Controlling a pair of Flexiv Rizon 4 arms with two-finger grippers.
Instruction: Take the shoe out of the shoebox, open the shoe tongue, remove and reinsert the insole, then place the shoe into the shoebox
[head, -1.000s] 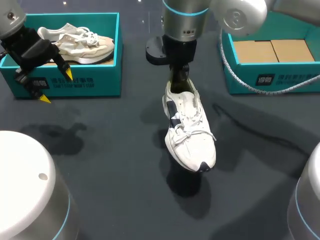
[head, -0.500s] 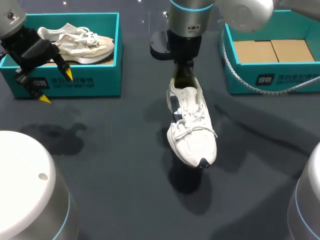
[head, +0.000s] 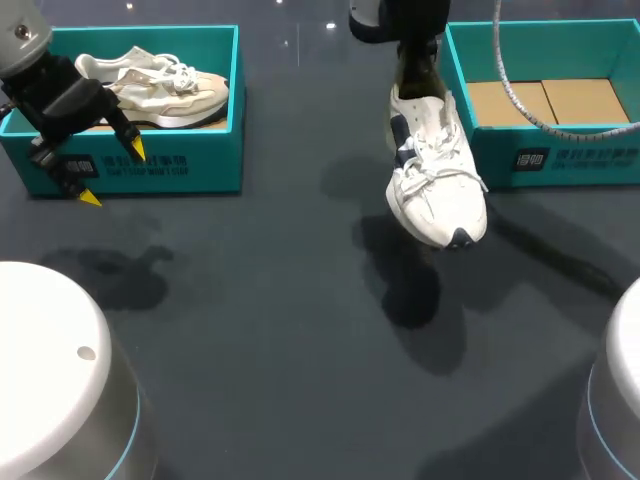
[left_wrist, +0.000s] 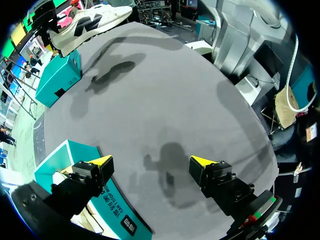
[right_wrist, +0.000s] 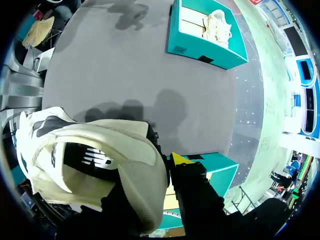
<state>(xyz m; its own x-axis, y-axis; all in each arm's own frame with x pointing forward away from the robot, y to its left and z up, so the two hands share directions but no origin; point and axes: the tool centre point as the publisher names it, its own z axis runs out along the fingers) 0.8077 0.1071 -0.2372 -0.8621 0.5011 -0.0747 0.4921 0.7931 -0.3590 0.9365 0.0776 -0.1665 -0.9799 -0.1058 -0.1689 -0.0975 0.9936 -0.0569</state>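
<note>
Upper centre-right, the right jaws pinch the white shoe (head: 437, 175) by its heel, toe hanging clear of the tabletop (head: 250, 330) beside the upper-right shoebox (head: 590, 165), probably ready for boxing. The left jaws, upper left, stand spread, empty.

Left claw (head: 112, 174) open, hovering at left; right claw (head: 418, 80) aloft, clamped on shoe (head: 437, 180) heel.

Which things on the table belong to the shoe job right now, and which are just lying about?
In the job: white shoe, held by the right gripper; right shoebox.
Lying about: left shoebox; beige shoe inside it.
</note>
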